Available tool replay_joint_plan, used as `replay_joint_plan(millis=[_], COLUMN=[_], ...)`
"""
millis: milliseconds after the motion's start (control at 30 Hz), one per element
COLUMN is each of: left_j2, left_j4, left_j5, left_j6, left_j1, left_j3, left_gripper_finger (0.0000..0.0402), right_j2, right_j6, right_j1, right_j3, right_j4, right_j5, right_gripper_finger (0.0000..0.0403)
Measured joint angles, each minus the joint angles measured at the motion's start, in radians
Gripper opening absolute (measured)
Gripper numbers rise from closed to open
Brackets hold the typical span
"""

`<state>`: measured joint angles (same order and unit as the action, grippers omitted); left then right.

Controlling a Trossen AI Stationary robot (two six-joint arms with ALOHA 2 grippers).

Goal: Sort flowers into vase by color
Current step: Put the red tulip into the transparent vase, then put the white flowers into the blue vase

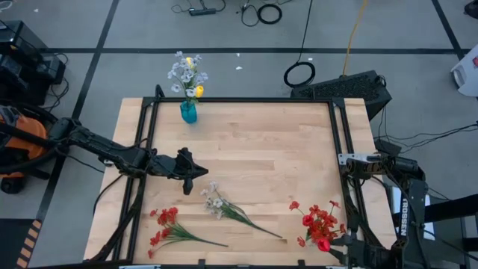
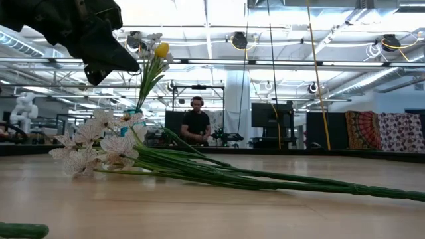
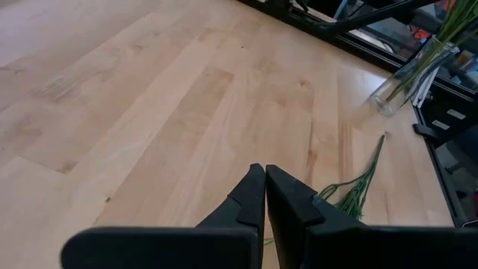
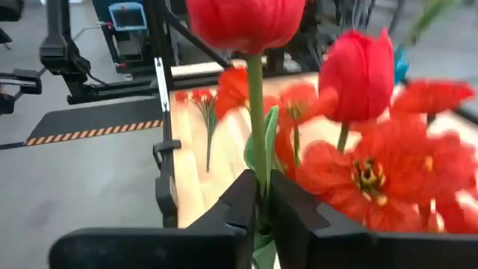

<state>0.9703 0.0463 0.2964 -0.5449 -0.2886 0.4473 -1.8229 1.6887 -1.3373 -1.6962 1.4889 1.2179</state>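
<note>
The teal vase [image 1: 188, 112] stands at the table's far edge, left of centre, holding white blossoms and a yellow tulip [image 1: 198, 91]. A clear glass vase shows in the left wrist view [image 3: 407, 78]. My left gripper [image 1: 191, 166] hovers shut over the table's left half, above the white sprig's [image 1: 216, 200] blossoms [image 2: 99, 143], touching nothing [image 3: 265, 187]. That sprig lies flat on the table. A red spray [image 1: 164, 226] lies near the near-left corner. My right gripper [image 4: 261, 205] is at the near-right corner [image 1: 337, 245], shut on a red tulip among a red bunch [image 1: 320, 224]. My right gripper pinches the green stem [image 4: 258, 175] of a red tulip between its two fingers, well below the bloom [image 4: 245, 22], beside a small leaf. The fingers point toward the table's left and lie across the stem. The tulip is lifted off the table.
Black frame rails [image 1: 142, 149] run along the table's left, right and far edges. Other red blooms [image 4: 373, 172] crowd close around the right gripper. Bare wood [image 1: 276, 149] fills the table's middle. A person [image 2: 196, 123] stands in the room beyond the far edge.
</note>
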Motion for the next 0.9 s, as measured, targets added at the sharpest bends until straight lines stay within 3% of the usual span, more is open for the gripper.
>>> replay_joint_plan(millis=[200, 400, 533, 767, 900], left_j2=[0.000, 0.000, 0.000, 0.000, 0.000], left_j4=[0.000, -0.001, -0.001, -0.002, -0.002], left_j5=[0.000, 0.000, 0.000, 0.000, 0.000], left_j6=[0.000, 0.000, 0.001, 0.001, 0.001], left_j1=[0.000, 0.000, 0.000, 0.000, 0.000], left_j3=[0.000, 0.000, 0.000, 0.000, 0.000], left_gripper_finger=[0.0020, 0.0020, 0.0020, 0.0020, 0.0020], right_j2=[0.002, 0.035, 0.061, 0.148, 0.209], right_j6=[0.060, 0.127, 0.138, 0.209, 0.248], right_j1=[0.000, 0.000, 0.000, 0.000, 0.000], right_j3=[0.000, 0.000, 0.000, 0.000, 0.000], right_j4=[0.015, 0.023, 0.018, 0.001, 0.008], right_j5=[-0.096, -0.320, -0.411, -0.589, -0.623], right_gripper_finger=[0.0067, 0.0101, 0.0116, 0.0119, 0.0111])
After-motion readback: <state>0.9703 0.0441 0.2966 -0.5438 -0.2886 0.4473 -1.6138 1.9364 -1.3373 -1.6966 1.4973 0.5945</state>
